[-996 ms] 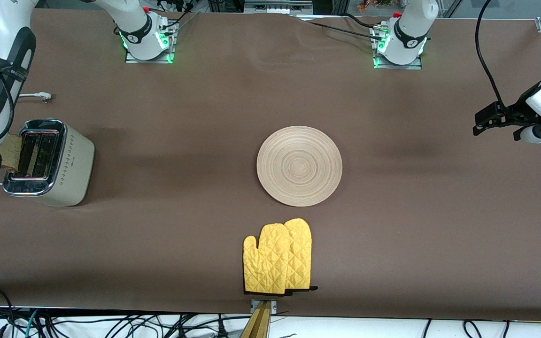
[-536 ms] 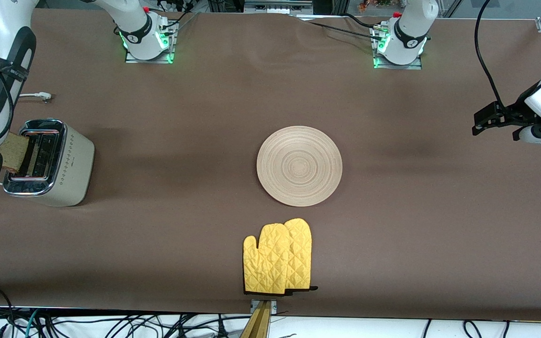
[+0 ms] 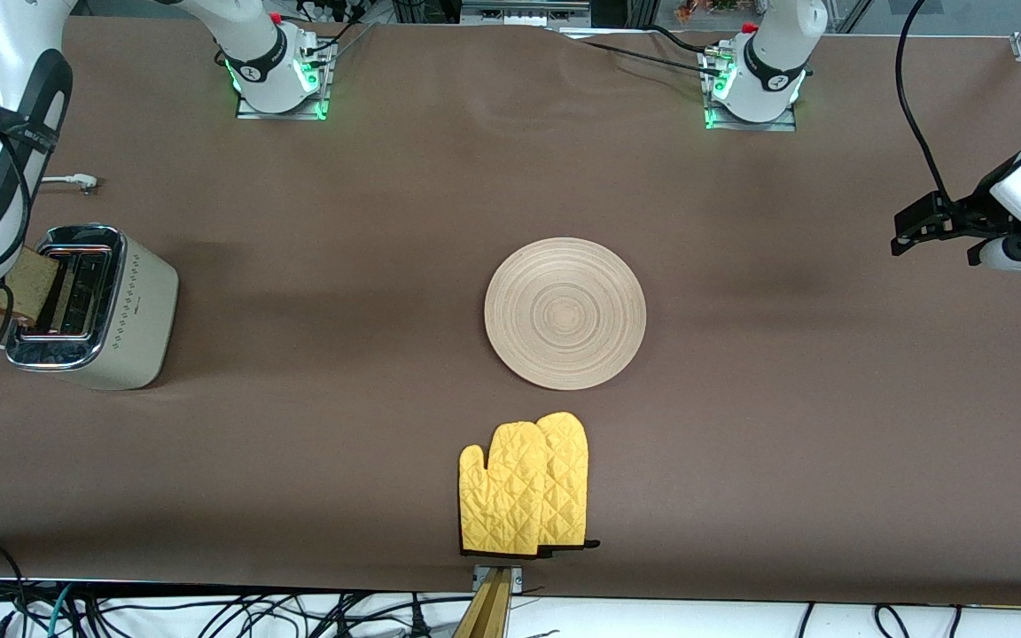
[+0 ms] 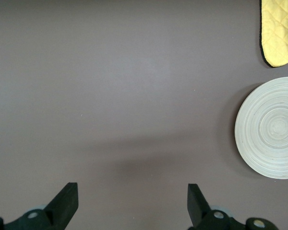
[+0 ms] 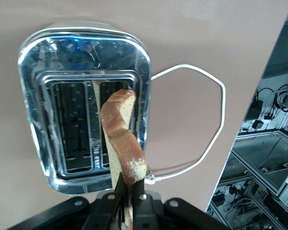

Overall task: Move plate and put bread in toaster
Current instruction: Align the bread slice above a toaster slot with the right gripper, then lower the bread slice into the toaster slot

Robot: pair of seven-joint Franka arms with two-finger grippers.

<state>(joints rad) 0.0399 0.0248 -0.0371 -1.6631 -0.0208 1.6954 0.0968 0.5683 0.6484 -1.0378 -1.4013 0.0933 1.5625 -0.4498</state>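
Observation:
The bread (image 5: 122, 139), a brown-crusted slice, stands on edge with my right gripper (image 5: 130, 184) shut on one end. It hangs over the chrome top of the cream toaster (image 3: 94, 306), above the slot nearest the right arm's table end; the bread (image 3: 35, 282) shows partly under the arm. The round wooden plate (image 3: 565, 313) lies at the table's middle with nothing on it. My left gripper (image 3: 934, 246) waits open and holding nothing in the air over the left arm's end of the table. The left wrist view shows its fingers spread, the left gripper (image 4: 130, 191) over bare cloth, and the plate (image 4: 271, 127) off to one side.
A pair of yellow oven mitts (image 3: 524, 487) lies nearer the front camera than the plate, close to the table edge. The toaster's white cord (image 5: 211, 143) loops on the cloth beside it, and its plug (image 3: 76, 182) lies farther from the camera than the toaster.
My right gripper has carried the bread slightly sideways over the toaster's top. The left arm has barely moved.

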